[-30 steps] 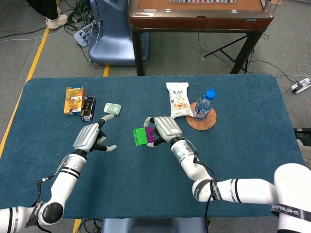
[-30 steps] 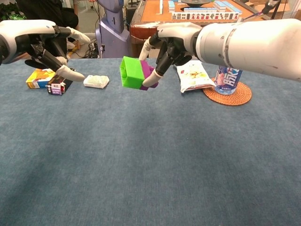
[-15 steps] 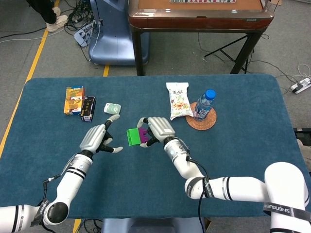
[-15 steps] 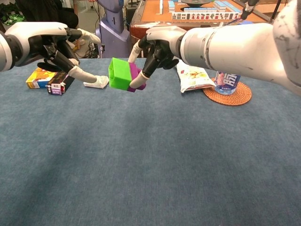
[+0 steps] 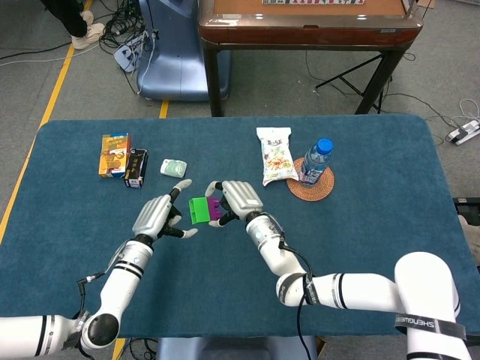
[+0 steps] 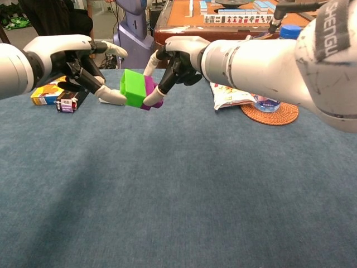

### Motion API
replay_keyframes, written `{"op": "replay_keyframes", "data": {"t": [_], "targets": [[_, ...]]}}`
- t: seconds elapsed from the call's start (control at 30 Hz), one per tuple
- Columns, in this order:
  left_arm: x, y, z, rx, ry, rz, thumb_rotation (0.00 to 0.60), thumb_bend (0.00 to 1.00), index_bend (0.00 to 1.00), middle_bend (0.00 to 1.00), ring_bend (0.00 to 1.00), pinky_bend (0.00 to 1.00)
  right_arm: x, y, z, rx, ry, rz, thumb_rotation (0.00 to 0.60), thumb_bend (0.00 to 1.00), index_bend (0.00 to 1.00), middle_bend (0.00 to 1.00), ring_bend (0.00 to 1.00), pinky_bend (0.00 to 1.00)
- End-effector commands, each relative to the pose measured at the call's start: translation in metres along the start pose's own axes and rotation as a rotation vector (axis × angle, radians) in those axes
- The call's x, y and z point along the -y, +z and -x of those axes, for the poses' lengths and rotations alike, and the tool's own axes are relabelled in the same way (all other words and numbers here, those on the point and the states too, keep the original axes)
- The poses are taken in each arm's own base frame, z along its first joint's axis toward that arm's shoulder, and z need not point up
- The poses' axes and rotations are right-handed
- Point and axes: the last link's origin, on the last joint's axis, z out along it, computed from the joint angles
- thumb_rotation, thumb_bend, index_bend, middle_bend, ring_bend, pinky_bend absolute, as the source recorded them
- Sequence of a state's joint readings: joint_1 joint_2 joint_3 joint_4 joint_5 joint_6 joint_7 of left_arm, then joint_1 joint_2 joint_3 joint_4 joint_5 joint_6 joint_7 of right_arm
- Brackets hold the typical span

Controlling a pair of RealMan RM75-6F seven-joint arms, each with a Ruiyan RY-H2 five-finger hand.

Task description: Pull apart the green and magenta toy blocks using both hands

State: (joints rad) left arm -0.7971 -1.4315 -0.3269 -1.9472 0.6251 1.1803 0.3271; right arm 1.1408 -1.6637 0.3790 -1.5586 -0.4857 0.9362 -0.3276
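Above the blue cloth-covered table [image 5: 375, 225], left of frame centre, the joined green block [image 6: 132, 88] and magenta block [image 6: 150, 92] are gripped by the right hand [image 5: 234, 198]. The left hand [image 5: 156, 215] is spread, fingertips at the green block. Grey floor and a wooden table [image 5: 307, 22] are seen beyond.

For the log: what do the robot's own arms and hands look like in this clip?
Both arms are glossy white rounded shells with black bands at the joints. The left hand and right hand have silver-grey backs, dark inner parts and pale fingertips. A thin black cable loops along each forearm. The right arm carries pale lettering on a dark band near the elbow, only partly readable.
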Motion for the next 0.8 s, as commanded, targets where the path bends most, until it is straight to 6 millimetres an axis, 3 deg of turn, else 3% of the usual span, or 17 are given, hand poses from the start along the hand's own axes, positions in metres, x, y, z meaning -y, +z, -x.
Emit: {"op": "replay_keyframes", "data": {"t": [0.03, 0.37, 0.8], "targets": [[-0.0014, 0.0013, 0.0031, -0.015, -0.004, -0.006, 0.600, 0.00, 0.13, 1.00, 1.00, 1.00, 0.0010, 0.0010, 0.0008, -0.005, 0.008, -0.001, 0.600, 0.00, 0.58, 1.00, 1.00, 1.00], [0.0005, 0.0025, 0.0090, -0.078, -0.021, -0.020, 0.600, 0.00, 0.31, 1.00, 1.00, 1.00, 0.0029, 0.0028, 0.0047, -0.007, 0.034, -0.003, 0.600, 0.00, 0.59, 1.00, 1.00, 1.00], [0.0034, 0.0033, 0.0127, -0.096, -0.032, -0.022, 0.600, 0.00, 0.43, 1.00, 1.00, 1.00, 0.0056, 0.0035, 0.0088, 0.017, 0.073, -0.010, 0.600, 0.00, 0.59, 1.00, 1.00, 1.00]]}}
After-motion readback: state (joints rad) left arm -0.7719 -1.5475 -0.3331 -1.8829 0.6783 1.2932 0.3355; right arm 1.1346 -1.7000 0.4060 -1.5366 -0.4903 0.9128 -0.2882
